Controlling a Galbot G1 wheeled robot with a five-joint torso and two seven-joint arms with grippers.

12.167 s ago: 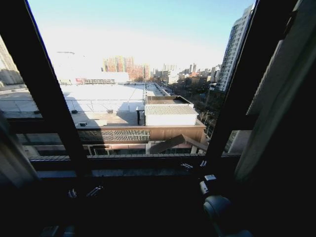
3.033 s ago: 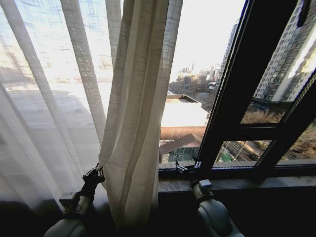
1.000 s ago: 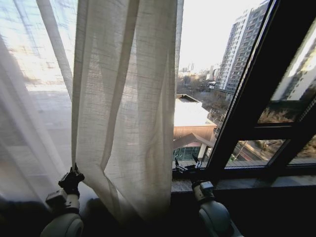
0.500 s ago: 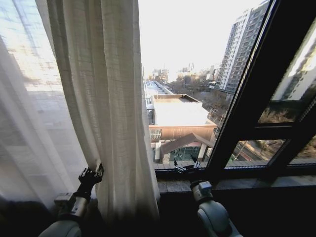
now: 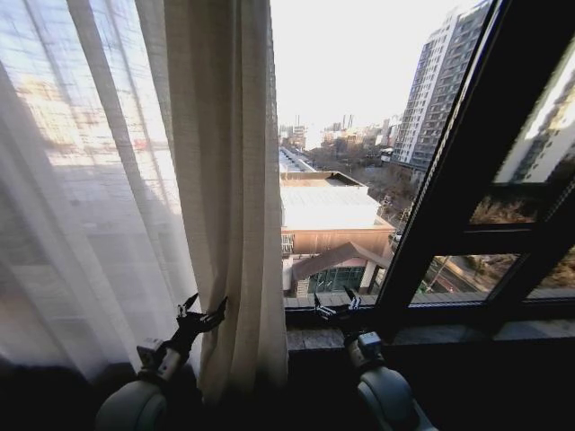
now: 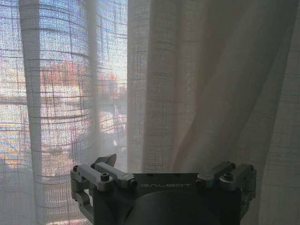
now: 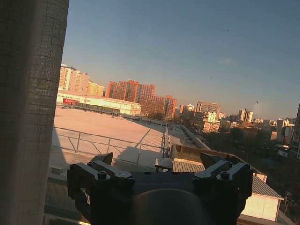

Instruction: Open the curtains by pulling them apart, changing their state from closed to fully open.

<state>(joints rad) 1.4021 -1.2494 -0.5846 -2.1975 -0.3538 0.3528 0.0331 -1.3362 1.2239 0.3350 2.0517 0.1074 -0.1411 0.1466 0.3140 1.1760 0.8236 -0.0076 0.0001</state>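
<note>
curtains point(image 5: 216, 180): sheer, loosely woven matt cloth
my left gripper point(image 5: 201, 316): dull metal, matt black plastic

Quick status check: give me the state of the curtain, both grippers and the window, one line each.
curtain: bunched into folds, spread sheer farther to the robot's left, over part of the middle pane.
left gripper: open, fingers at the bunched fold's lower edge, gripping nothing.
right gripper: open, empty, near the window sill.
window: middle pane partly uncovered, city visible.

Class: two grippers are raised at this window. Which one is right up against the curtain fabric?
The left gripper: its open fingers sit against the bunched curtain. The right gripper, also open, hovers apart from it before bare glass by the dark window frame.
</note>
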